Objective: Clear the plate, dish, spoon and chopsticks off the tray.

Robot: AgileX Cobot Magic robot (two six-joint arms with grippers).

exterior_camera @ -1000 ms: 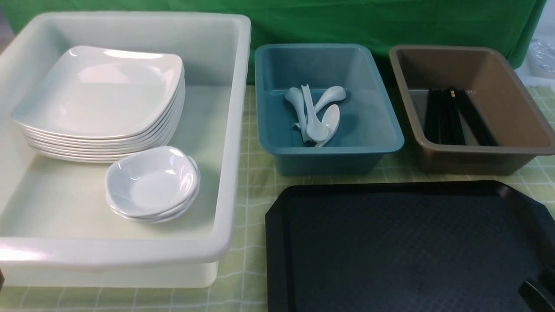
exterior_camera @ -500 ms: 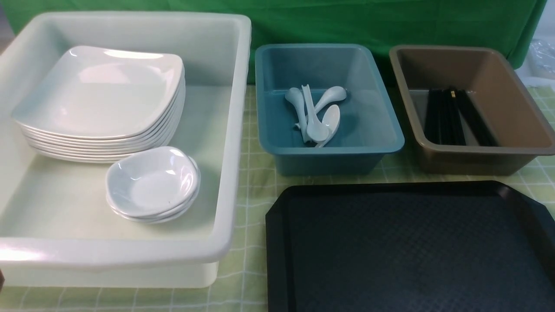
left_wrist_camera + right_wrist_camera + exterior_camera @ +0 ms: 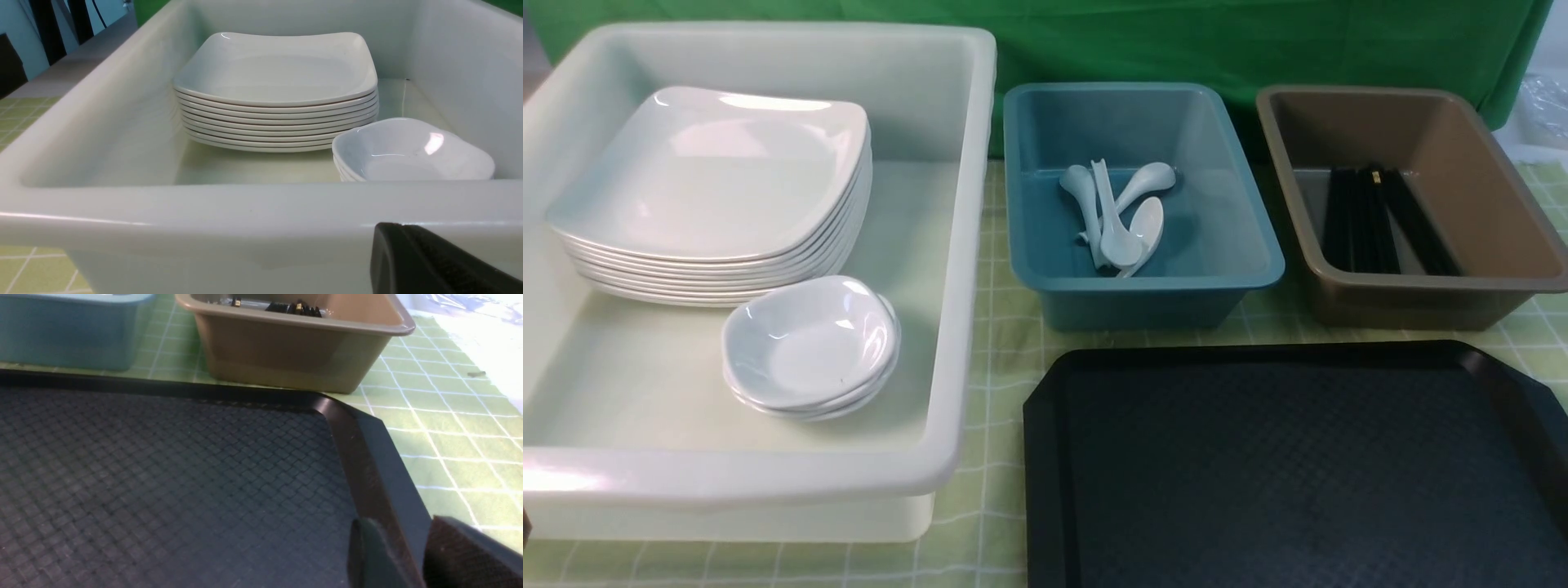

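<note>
The black tray point(image 3: 1290, 474) sits bare on the bench point(image 3: 996, 327); plates point(image 3: 715, 175), spoons point(image 3: 1119, 216) and chopsticks point(image 3: 1372, 220) fill tubs; the left gripper is shut, the right part open.

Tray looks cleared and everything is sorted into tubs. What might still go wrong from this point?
1. The right gripper hovers near the tray's right rim; a careless move down may drag or tip the tray.
2. The left gripper's one visible finger hangs close beside the white tub; swinging forward might bump it and shift the stacked plates and small dishes.
3. The spoons lie in a loose crossed pile in the teal tub; a knock may scatter them.
</note>
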